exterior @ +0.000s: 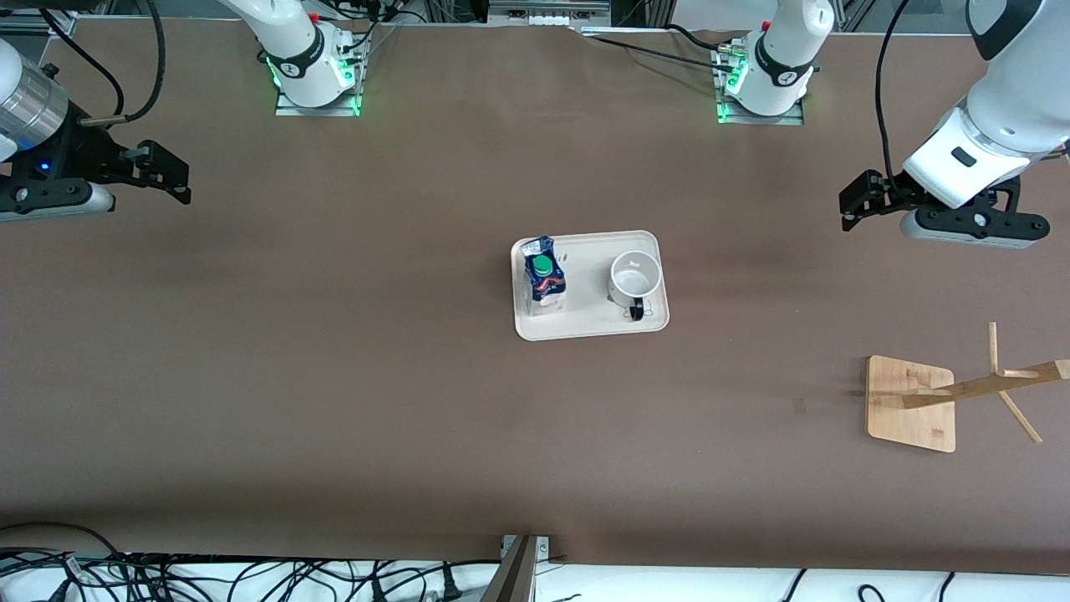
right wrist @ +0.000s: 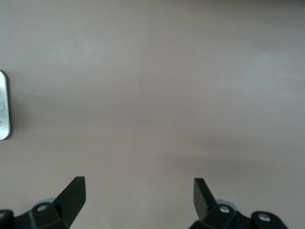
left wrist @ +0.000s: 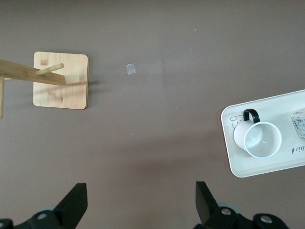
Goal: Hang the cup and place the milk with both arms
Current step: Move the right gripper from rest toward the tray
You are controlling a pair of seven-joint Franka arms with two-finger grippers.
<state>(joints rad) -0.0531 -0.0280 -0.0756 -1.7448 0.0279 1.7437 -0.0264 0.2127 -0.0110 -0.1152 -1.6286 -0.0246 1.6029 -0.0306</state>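
Note:
The white cup (exterior: 635, 278) stands upright on a white tray (exterior: 589, 324) at the table's middle, its black handle toward the front camera. The milk carton (exterior: 544, 280), dark blue with a green cap, stands on the same tray, on the side toward the right arm's end. The cup also shows in the left wrist view (left wrist: 259, 139). My left gripper (exterior: 854, 206) hangs open and empty over bare table at the left arm's end; it shows open in its wrist view (left wrist: 141, 202). My right gripper (exterior: 171, 177) hangs open and empty at the right arm's end (right wrist: 139, 200).
A wooden cup rack (exterior: 911, 403) with a square base and slanted pegs stands at the left arm's end, nearer the front camera than the left gripper; it also shows in the left wrist view (left wrist: 61, 87). Cables lie along the table's front edge.

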